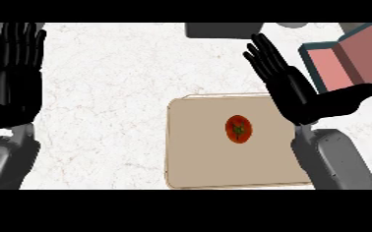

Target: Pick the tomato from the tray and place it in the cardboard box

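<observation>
Lying near tray centre: round red tomato point(238, 129) with green stalk, on flat beige rectangular tray point(196, 152), white marbled bench point(123, 103) beneath. Right robot hand point(294, 91) over tray's far right corner, fingers straight, spread, holding nothing. Left robot hand point(18, 73) resting at left edge, fingers straight. Beyond right: open pink-lined cardboard box point(341, 61).

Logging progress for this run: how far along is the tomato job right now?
Nothing looks done yet: the tomato lies on the tray. In hand: the right hand is open above the tray's right edge, apart from the tomato, holding nothing. The left hand rests open at the view's left edge. Left: grasp the tomato, carry it to the cardboard box at the upper right, release it inside.
</observation>
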{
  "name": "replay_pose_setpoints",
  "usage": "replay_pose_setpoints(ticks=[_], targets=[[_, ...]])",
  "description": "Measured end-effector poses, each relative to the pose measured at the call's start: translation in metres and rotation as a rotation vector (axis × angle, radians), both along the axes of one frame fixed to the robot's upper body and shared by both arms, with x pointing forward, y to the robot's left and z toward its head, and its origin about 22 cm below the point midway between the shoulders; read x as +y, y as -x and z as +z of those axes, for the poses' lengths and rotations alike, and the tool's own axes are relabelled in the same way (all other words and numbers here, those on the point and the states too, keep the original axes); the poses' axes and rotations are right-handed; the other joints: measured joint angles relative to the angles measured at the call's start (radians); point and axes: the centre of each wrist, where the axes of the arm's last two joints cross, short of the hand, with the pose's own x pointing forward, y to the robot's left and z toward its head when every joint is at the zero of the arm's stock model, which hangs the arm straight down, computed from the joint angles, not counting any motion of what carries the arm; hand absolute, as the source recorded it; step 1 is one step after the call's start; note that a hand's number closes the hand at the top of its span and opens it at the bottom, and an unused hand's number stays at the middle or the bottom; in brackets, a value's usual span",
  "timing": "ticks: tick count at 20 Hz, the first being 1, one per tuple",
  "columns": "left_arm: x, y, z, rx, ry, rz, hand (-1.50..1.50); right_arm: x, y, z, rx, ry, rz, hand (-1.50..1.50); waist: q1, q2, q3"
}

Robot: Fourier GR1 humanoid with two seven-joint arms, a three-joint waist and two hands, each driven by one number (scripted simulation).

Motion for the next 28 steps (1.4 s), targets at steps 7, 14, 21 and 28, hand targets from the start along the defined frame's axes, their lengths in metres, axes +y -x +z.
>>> replay_pose_setpoints(ticks=[7,14,21,28], targets=[[0.006,0.017,-0.044,0.250,0.066,0.041,0.00,-0.095,0.011,0.003,-0.157,0.190,-0.377,1.50,-0.048,-0.005,0.007],[-0.012,0.028,-0.065,0.429,0.129,-0.006,0.00,-0.151,0.039,-0.047,-0.320,0.496,-0.694,-1.50,-0.031,-0.005,0.015],[-0.021,0.031,-0.059,0.475,0.134,-0.020,0.00,-0.161,0.067,-0.033,-0.395,0.830,-0.552,-1.50,-0.026,-0.012,0.013],[-0.019,0.034,-0.062,0.491,0.131,-0.020,0.00,-0.135,0.085,0.006,-0.230,1.103,-0.311,-1.50,-0.024,-0.013,0.011]])
